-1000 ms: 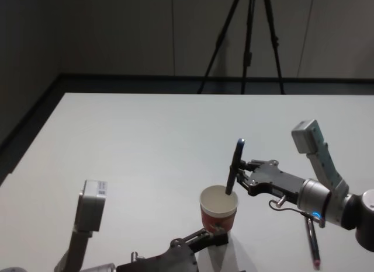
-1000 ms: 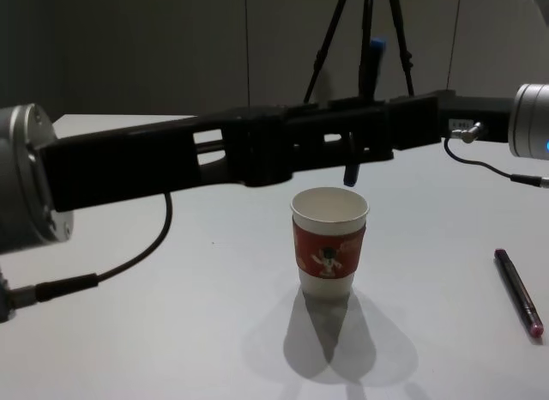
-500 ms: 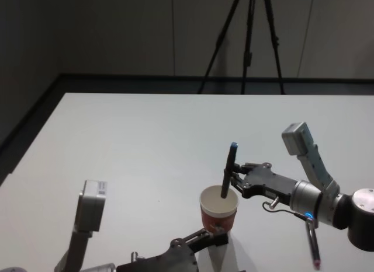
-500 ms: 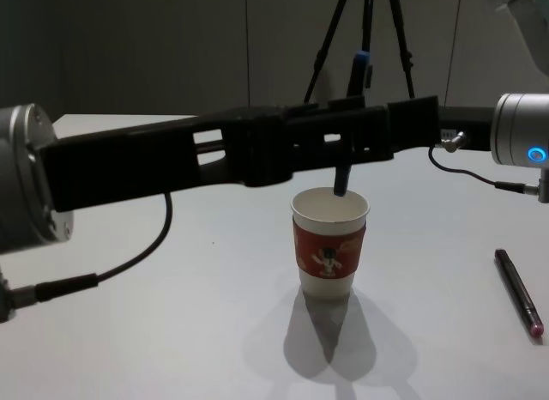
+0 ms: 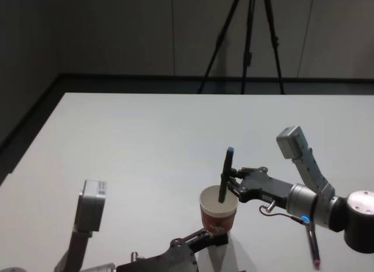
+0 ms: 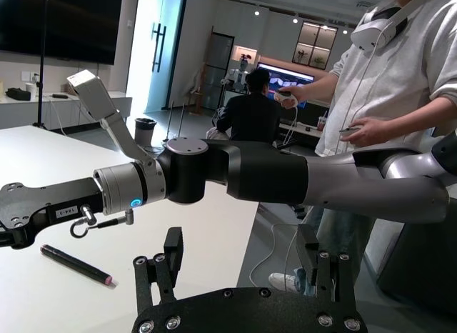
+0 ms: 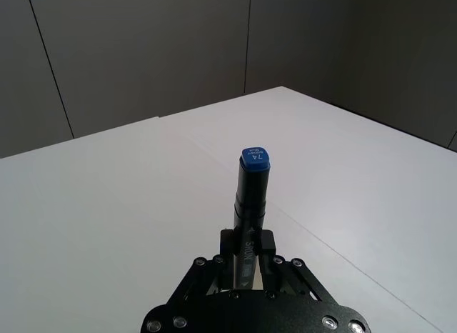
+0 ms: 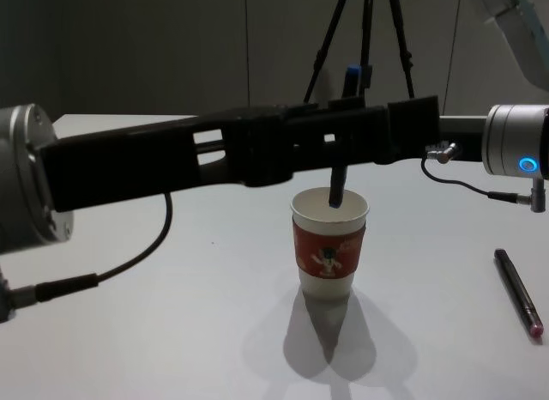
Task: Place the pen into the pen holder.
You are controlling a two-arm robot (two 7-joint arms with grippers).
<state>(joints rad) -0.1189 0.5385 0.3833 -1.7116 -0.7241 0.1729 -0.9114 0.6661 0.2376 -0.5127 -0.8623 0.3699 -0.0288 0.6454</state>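
White table (image 5: 146, 143), dark wall: lower centre, the right gripper (image 5: 232, 184) pinches the pen (image 5: 224, 177) near-upright, tip just inside the pen holder (image 5: 218, 212) directly below; the left gripper (image 6: 243, 269) sits open nearby.

My right arm (image 5: 315, 206) reached in from the right, forearm nearly level, and my right jaws pinched the pen (image 5: 224, 175) near upright. My left arm (image 8: 171, 164) reached in low from the left, my left jaws spread apart.

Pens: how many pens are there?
2. A blue-capped pen in the right gripper, tip inside the pen holder; a pink-tipped pen lying on the table, robot's right.
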